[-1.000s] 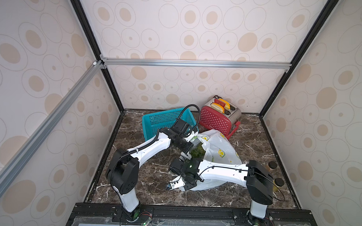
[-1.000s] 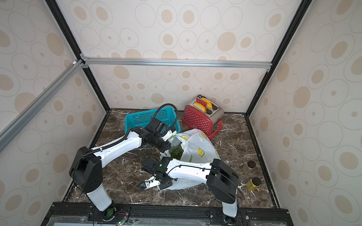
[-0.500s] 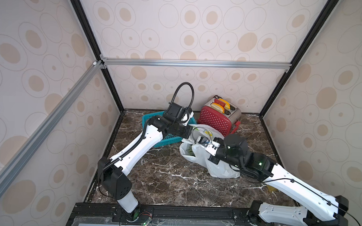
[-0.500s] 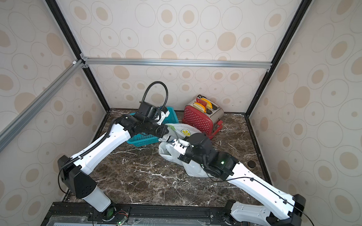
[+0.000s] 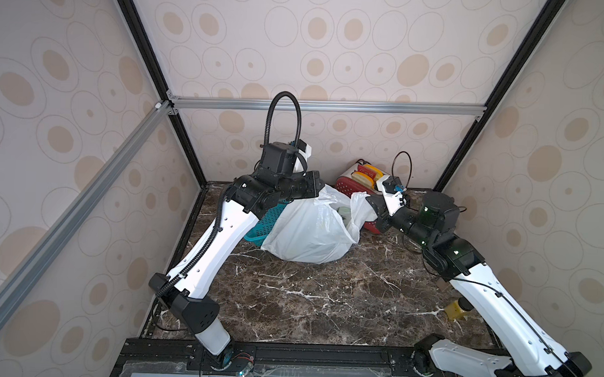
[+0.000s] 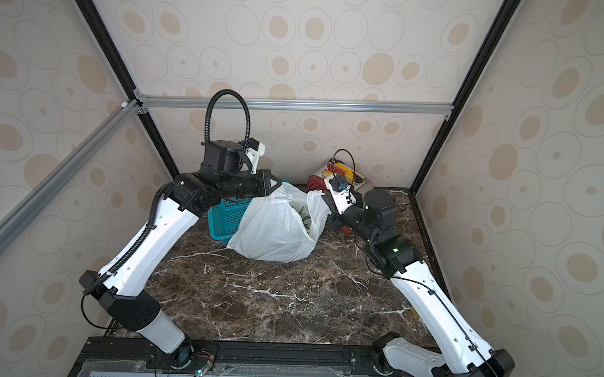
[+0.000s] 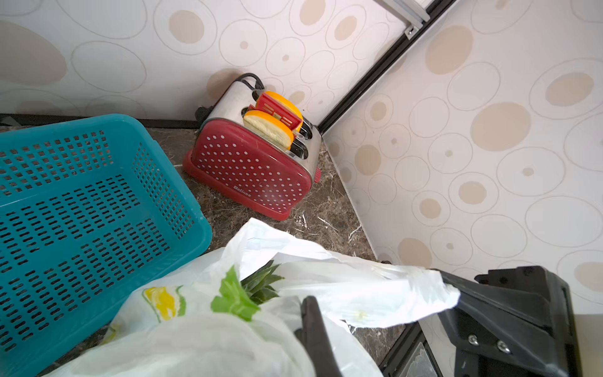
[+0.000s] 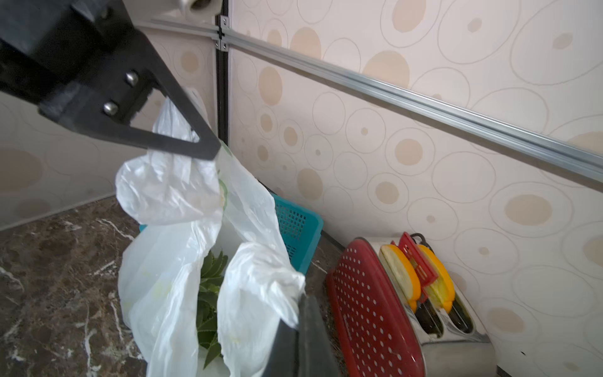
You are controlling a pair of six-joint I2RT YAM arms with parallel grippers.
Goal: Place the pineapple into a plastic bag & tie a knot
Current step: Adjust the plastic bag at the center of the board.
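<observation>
The white plastic bag (image 5: 309,231) stands on the marble table toward the back, its mouth pulled wide. Green pineapple (image 7: 261,284) leaves poke out of the mouth; the fruit's body is hidden inside the plastic bag (image 8: 169,293). My left gripper (image 5: 323,190) is raised at the bag's left side, shut on one handle. The right gripper (image 5: 369,202) is opposite it, shut on the other handle. In the right wrist view the pineapple (image 8: 208,293) leaves sit between the two stretched handles. No knot shows in any view.
A teal mesh basket (image 5: 268,222) lies behind the bag on the left, partly under my left arm. A red toaster (image 5: 349,189) stands in the back right corner, close behind my right gripper. A small yellow jar (image 5: 457,307) sits by the right wall.
Both grippers were low at the bag, with the right arm reaching across the front. They have risen and moved apart, lifting the handles and pulling the bag upright.
</observation>
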